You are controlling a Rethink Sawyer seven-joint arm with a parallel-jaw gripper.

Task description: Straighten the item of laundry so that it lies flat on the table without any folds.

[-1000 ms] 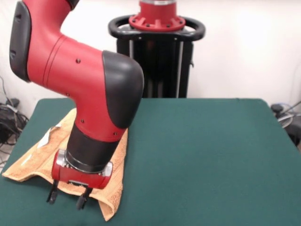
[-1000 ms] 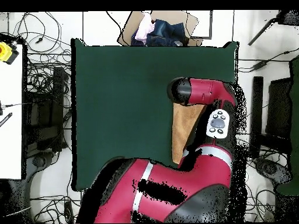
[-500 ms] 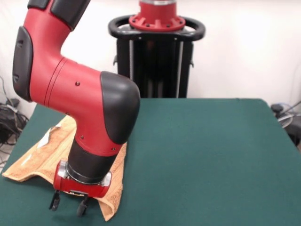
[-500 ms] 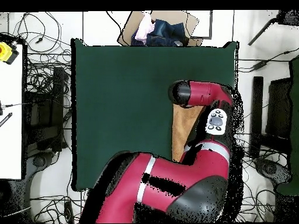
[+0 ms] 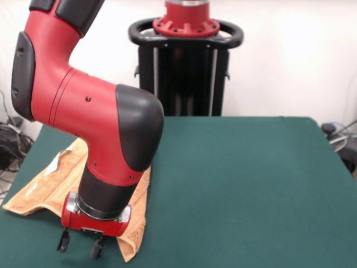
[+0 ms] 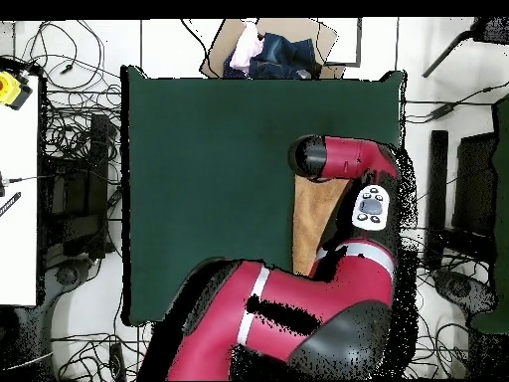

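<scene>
The peach towel (image 5: 47, 184) lies at the left side of the green table (image 5: 240, 190), rumpled, with a fold hanging down to a point near the front edge. My gripper (image 5: 79, 245) hangs low over the towel's front edge, its two dark fingers apart and nothing between them. From overhead the towel (image 6: 314, 221) shows as a narrow strip beside the red arm, near the table's (image 6: 209, 179) right edge; the arm hides the gripper there.
The red and black arm (image 5: 95, 128) covers much of the towel's middle. A box with clothes (image 6: 266, 50) sits beyond the table's far edge in the overhead view. Cables lie on the floor around the table.
The gripper has sunk slightly toward the towel's front edge and the arm's elbow has shifted a little. The towel has not moved.
</scene>
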